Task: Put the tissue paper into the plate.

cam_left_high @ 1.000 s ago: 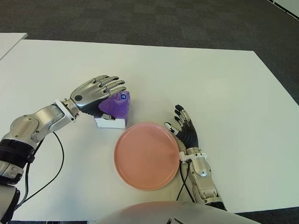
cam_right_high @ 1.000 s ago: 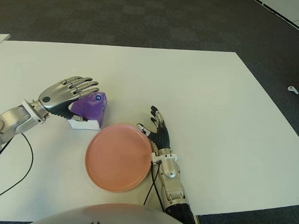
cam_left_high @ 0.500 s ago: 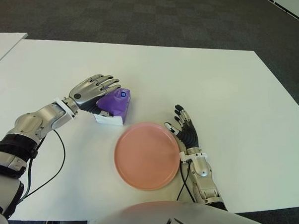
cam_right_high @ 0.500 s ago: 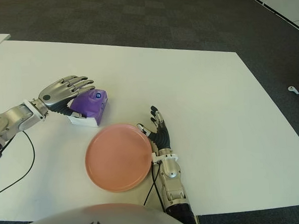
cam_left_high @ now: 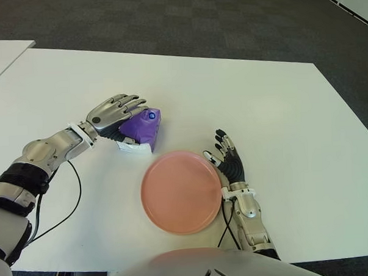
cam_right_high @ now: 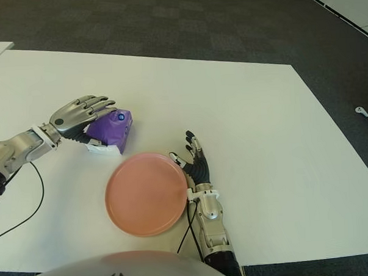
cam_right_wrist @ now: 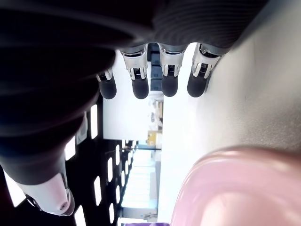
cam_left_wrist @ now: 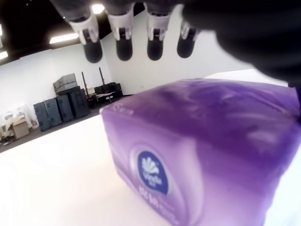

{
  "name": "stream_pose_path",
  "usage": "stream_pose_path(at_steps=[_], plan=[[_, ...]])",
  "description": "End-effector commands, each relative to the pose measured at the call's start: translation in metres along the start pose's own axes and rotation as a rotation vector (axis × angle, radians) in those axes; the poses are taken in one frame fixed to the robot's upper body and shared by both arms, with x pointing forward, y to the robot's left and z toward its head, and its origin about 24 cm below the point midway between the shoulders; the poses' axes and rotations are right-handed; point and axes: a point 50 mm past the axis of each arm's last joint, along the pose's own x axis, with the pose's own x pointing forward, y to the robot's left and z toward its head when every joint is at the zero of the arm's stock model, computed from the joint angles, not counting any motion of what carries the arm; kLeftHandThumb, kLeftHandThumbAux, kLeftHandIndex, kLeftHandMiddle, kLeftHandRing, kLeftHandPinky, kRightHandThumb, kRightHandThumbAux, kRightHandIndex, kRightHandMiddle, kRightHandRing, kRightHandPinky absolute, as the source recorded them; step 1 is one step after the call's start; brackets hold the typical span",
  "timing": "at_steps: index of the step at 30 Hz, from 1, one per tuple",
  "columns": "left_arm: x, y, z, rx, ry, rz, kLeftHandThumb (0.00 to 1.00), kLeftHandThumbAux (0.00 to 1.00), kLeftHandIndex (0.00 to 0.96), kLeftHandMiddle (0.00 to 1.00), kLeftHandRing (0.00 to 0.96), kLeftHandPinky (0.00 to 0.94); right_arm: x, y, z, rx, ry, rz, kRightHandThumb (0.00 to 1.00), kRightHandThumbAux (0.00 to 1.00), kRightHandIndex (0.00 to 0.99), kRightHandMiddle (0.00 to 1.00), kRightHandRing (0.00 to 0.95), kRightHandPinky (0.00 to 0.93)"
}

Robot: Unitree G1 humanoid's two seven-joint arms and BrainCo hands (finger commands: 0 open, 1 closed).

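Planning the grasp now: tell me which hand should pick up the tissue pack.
Left. The left hand is over the purple tissue pack, fingers extended above it. The right hand shows open on the pink plate's right side.

One tissue pack (cam_left_high: 142, 127), one plate (cam_left_high: 181, 191), one table (cam_left_high: 262, 110), and two hands: left hand (cam_left_high: 114, 110) and right hand (cam_left_high: 229, 161).

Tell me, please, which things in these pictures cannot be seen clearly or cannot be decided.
- Grasp: in the eye views the left hand covers the left side of the tissue pack; its wrist view shows the fingers extended above the pack, so contact is undecided.
- Pack's small print: too blurred in the left wrist view.
- Plate: cut off by the edge in the right wrist view.
- Right hand beside the plate: touching the table or not, unclear.
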Motion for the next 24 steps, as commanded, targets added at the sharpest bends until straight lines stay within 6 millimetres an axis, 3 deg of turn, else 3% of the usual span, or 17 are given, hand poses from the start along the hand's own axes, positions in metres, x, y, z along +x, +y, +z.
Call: stream_pose_path(at_steps=[1, 14, 18, 24], plan=[[-0.006, -0.013, 0.005, -0.002, -0.023, -0.071, 0.004, 0.35, 0.0, 0.0, 0.0, 0.0, -0.021, -0.003, -0.031, 0.01, 0.185, -0.009, 0.0, 0.683, 0.0, 0.0, 0.0, 0.0], [-0.013, -0.015, 0.008, -0.045, -0.042, -0.083, 0.031, 0.359, 0.0, 0.0, 0.0, 0.0, -0.022, -0.004, -0.03, 0.011, 0.198, 0.001, 0.0, 0.682, 0.0, 0.0, 0.0, 0.0], [-0.017, -0.01, 0.008, -0.056, -0.052, -0.079, 0.038, 0.362, 0.0, 0.0, 0.0, 0.0, -0.023, -0.004, -0.03, 0.012, 0.205, 0.004, 0.0, 0.688, 0.0, 0.0, 0.0, 0.0], [-0.024, 0.014, 0.007, -0.086, -0.066, -0.061, 0.041, 0.369, 0.0, 0.0, 0.0, 0.0, -0.023, -0.003, -0.03, 0.011, 0.204, 0.005, 0.0, 0.694, 0.0, 0.0, 0.0, 0.0]])
